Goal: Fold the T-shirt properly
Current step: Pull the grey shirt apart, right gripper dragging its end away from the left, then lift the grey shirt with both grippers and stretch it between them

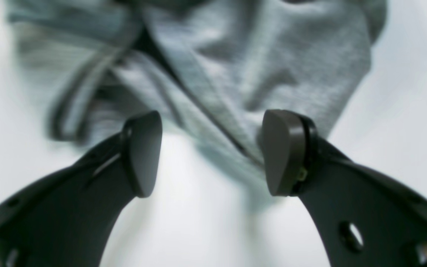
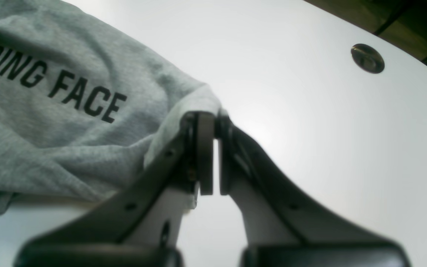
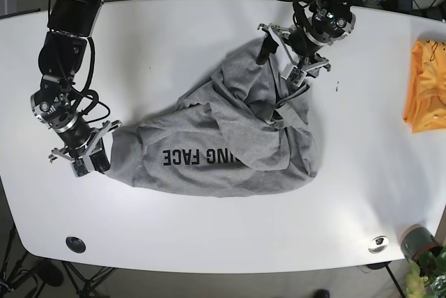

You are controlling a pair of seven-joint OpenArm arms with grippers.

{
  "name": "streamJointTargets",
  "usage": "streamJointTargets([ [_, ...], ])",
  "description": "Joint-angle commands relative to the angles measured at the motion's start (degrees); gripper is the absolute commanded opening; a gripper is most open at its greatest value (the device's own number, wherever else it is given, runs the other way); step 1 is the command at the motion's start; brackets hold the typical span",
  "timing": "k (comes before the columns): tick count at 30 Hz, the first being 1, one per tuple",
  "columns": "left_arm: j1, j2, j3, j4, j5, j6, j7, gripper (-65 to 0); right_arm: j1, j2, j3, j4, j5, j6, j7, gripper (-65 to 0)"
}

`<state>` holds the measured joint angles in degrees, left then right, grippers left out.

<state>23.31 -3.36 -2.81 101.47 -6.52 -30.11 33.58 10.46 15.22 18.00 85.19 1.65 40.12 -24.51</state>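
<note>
On white table (image 3: 174, 40): rumpled grey knit T-shirt (image 3: 223, 148); right pincer (image 2: 209, 155) pinching hem, left pincer (image 1: 213, 152) spread, released.

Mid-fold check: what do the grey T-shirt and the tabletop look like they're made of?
T-shirt: likely heathered cotton-type jersey knit, matte, with a flecked grey weave, soft creases and black printed lettering. Tabletop: smooth white hard surface, probably laminate, semi-gloss, showing a soft glare patch in the right wrist view.
</note>
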Motion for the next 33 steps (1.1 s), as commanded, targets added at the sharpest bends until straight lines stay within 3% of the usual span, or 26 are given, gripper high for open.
streamJointTargets([
  [1,-0.23,-0.21,1.80,-0.33,-0.82,-0.35,-1.10,-25.8,1.37,0.91,0.15,1.19,0.86,-0.12,1.52,-65.0],
  [10,-0.32,-0.38,3.47,-4.46,-0.55,-0.27,-0.92,-26.1,1.37,-0.32,0.24,1.19,0.86,-0.12,1.52,-65.0],
  [12,-0.32,-0.47,3.47,-4.64,-0.46,-0.27,-0.92,-28.6,1.37,-0.50,0.24,1.19,0.86,-0.12,1.52,-65.0],
  [14,-0.32,-0.47,3.20,-4.72,-0.38,-0.27,-0.92,-39.6,1.37,-0.50,0.24,1.19,0.86,-0.12,1.52,-65.0],
  [17,-0.32,-1.70,3.20,-4.72,-0.46,-0.27,-0.92,-61.9,1.37,-0.67,0.24,1.19,0.77,-0.12,1.52,-65.0],
  [18,-0.32,-1.96,3.20,-4.72,-0.46,-0.27,-0.84,-65.0,1.37,-0.67,0.24,1.19,0.77,-0.12,1.52,-65.0],
  [21,-0.32,-2.32,2.76,-4.28,-0.64,-0.18,-0.84,-65.0,1.54,-0.67,0.15,1.19,0.68,-0.12,1.52,-65.0],
  [26,-2.87,-1.96,-4.09,-0.68,-0.82,-0.18,-0.22,-65.0,2.68,-0.76,-0.20,1.01,0.42,-0.12,1.52,-65.0],
  [33,-12.28,-1.96,-10.95,5.39,-0.90,-0.44,9.71,-65.0,7.70,-1.82,-4.86,-0.66,0.15,-0.12,1.44,-65.0],
])
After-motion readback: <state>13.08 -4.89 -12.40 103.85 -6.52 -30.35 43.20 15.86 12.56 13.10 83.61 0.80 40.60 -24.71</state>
